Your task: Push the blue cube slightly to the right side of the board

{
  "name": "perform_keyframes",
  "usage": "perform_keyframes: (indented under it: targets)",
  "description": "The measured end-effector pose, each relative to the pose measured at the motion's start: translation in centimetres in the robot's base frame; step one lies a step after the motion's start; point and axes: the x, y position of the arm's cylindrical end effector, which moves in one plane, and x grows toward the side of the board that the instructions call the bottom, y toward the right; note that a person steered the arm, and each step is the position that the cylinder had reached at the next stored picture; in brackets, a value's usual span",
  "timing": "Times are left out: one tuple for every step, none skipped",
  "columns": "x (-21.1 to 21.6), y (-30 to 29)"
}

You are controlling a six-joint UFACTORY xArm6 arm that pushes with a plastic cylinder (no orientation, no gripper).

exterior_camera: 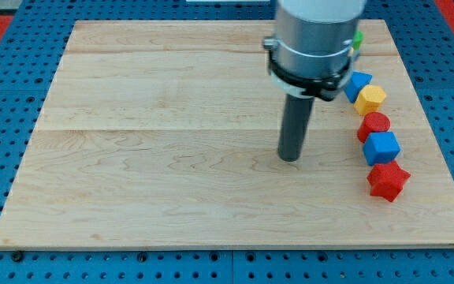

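The blue cube (pixel 381 147) sits near the right side of the wooden board (pixel 148 158), between a red cylinder (pixel 374 125) above it and a red star-shaped block (pixel 388 181) below it. My tip (pixel 290 158) rests on the board to the left of the blue cube, about a hand's width away and not touching any block. The arm's grey body hangs over the top middle of the view.
A column of blocks runs down the right side: a green block (pixel 358 39) mostly hidden by the arm, a blue block (pixel 358 83), a yellow hexagonal block (pixel 370 99). The board's right edge lies close beyond them.
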Motion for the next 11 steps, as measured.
perform_keyframes:
  targets:
    - [0.0,0.4]
    - [0.0,0.4]
    - [0.0,1.5]
    - [0.0,3.4]
    - [0.0,3.7]
    - [0.0,5.8]
    - [0.0,6.1]
    - [0.0,8.7]
    - [0.0,10.2]
    - [0.0,10.2]
    - [0.0,11.0]
